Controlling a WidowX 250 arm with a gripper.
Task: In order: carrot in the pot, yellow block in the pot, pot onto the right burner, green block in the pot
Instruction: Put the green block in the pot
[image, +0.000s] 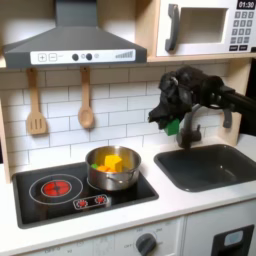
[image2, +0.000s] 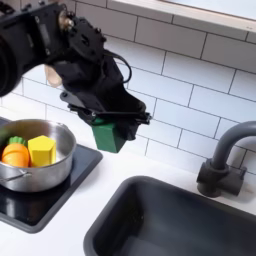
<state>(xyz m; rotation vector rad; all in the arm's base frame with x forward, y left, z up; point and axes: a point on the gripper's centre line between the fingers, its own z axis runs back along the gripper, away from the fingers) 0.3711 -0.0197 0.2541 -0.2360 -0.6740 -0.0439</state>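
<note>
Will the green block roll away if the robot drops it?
Probably not: the green block, gripped in the gripper, looks chunky and flat-sided, so it should settle. It seems stiff and light. Landing on the yellow block, it might tip.

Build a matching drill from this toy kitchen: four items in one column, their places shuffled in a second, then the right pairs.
Items
1. green block
2. yellow block
3. pot
4. carrot

Places
A. on the burner at the first exterior view's right
B. in the pot, nearest the second exterior view's left edge
C. held in the gripper above the counter
D. in the pot, on the side toward the sink

Pairs: 1-C, 2-D, 3-A, 4-B
</note>
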